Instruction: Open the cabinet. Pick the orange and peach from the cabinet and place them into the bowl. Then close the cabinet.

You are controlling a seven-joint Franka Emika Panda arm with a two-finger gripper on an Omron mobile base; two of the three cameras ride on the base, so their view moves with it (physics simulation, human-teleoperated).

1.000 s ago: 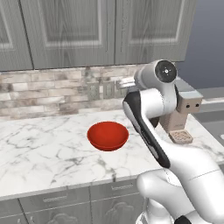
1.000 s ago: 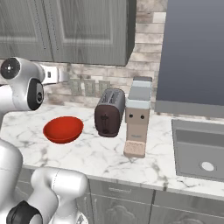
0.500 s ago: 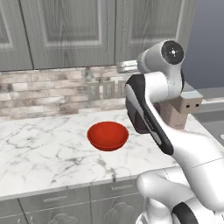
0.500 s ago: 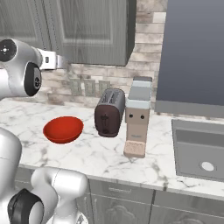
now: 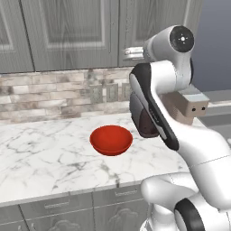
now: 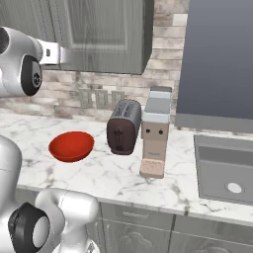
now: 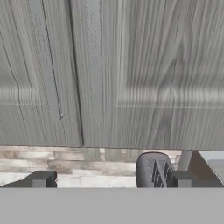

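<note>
The cabinet hangs over the counter with both panelled doors shut. The seam between the doors runs down the left of the hand view, with a slim vertical handle on either side. The orange and the peach are hidden behind the doors. My gripper is raised close in front of the doors' lower part. It is open, its fingertips wide apart with nothing between them. The red bowl sits on the marble counter below.
A dark toaster and a tan-and-grey coffee machine stand on the counter right of the bowl. A sink lies at the far right. A brick backsplash with outlets runs under the cabinet.
The arm has lifted, carrying the open gripper from backsplash height up to the lower part of the cabinet doors. Bowl and appliances have not moved.
</note>
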